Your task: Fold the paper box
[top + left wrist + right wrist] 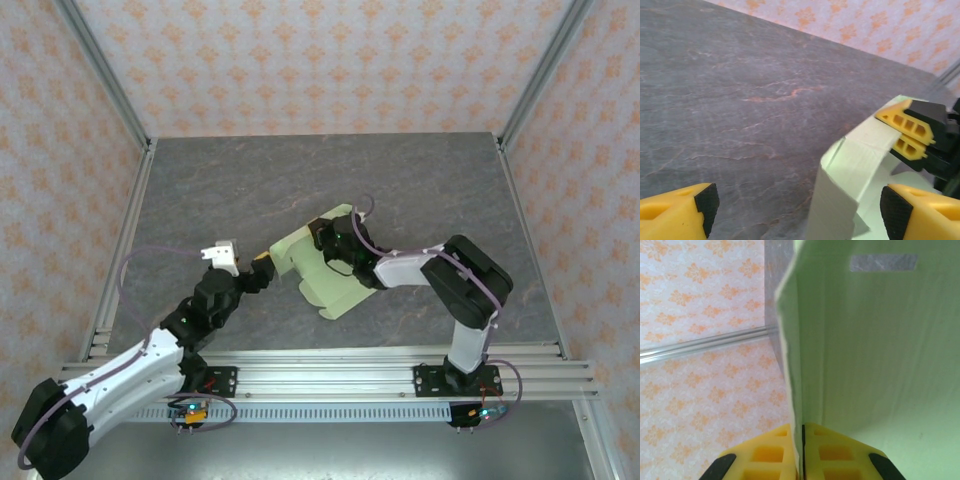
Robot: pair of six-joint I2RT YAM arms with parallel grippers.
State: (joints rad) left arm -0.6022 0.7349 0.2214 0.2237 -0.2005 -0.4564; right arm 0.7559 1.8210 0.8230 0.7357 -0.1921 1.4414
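Note:
The paper box is a pale yellow-green card sheet lying partly folded in the middle of the table. One of its panels stands raised. My right gripper is shut on that panel's upper edge, its yellow fingers pinching the card. In the right wrist view the card runs up from between the closed fingertips of the right gripper. My left gripper is wide open at the sheet's left edge. The raised panel stands between its fingers, nearer the right one, and touches neither.
The grey stone-patterned tabletop spreads behind and to the left of the sheet. Patterned walls with metal frame posts close in the back and sides. An aluminium rail carrying both arm bases runs along the near edge.

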